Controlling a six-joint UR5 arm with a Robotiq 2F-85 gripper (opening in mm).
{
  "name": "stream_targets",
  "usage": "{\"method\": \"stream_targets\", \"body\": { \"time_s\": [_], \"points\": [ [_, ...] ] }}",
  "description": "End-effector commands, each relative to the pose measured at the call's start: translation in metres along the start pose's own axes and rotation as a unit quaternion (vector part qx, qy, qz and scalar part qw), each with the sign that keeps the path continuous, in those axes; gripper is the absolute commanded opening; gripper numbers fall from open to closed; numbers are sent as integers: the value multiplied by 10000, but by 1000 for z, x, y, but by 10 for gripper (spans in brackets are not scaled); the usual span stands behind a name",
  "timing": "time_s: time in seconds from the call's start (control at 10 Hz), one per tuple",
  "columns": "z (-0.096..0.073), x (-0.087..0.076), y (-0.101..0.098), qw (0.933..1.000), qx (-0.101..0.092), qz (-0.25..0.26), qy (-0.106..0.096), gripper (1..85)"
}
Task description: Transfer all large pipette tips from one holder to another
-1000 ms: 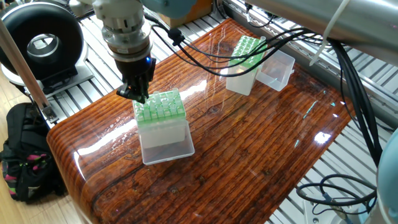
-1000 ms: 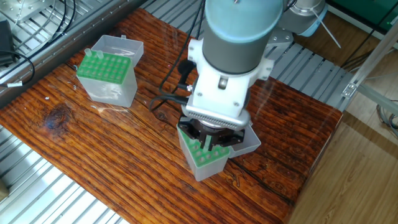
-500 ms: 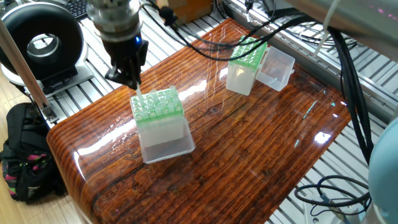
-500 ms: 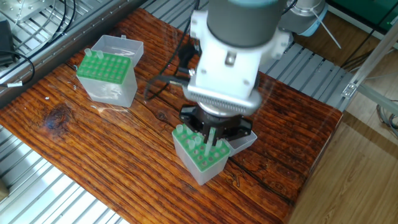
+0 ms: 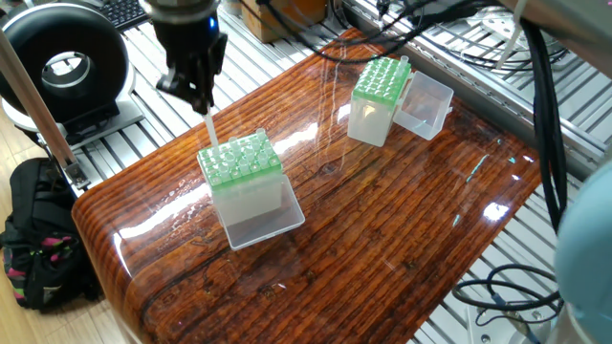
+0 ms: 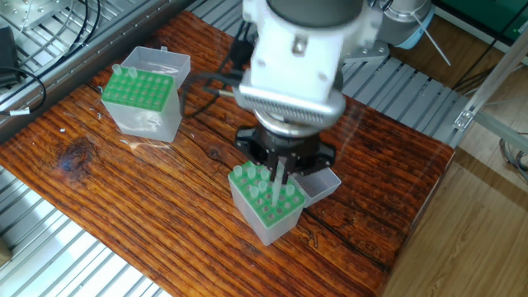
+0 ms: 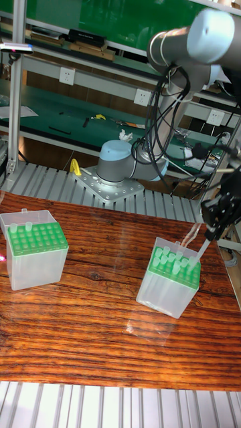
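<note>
Two green-topped tip boxes [image 7: 35, 257] [image 7: 171, 282] with clear open lids, one robot arm with one gripper [image 5: 196, 88], and one wooden table [image 5: 382, 229].

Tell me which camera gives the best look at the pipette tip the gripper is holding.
One fixed view: the pipette tip hangs clear below the gripper, above the near holder. The tall fixed view shows it slanted against clutter. In the other fixed view the arm mostly hides it.
</note>
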State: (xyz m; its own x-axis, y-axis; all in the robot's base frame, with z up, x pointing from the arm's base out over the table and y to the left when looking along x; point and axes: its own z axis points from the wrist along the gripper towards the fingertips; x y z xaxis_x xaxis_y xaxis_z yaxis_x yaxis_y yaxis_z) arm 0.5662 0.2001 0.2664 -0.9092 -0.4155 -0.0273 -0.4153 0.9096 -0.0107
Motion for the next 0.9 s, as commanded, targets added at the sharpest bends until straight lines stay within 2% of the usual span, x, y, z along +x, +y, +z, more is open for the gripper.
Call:
{"method": "stream_targets", "body": {
  "time_s": [0.0, 0.2, 0.4, 0.6, 0.8],
  "points": [
    [-33, 0, -5, 9999, -101, -31, 19, 63],
    [-48, -3, -5, 9997, -224, 19, -63, 63],
    [-63, -11, -10, 9991, -247, 7, -343, 63],
    [-69, -12, -29, 9987, -68, -116, -500, 63],
    [-65, -10, -44, 9983, -9, -209, -542, 57]
  ]
}}
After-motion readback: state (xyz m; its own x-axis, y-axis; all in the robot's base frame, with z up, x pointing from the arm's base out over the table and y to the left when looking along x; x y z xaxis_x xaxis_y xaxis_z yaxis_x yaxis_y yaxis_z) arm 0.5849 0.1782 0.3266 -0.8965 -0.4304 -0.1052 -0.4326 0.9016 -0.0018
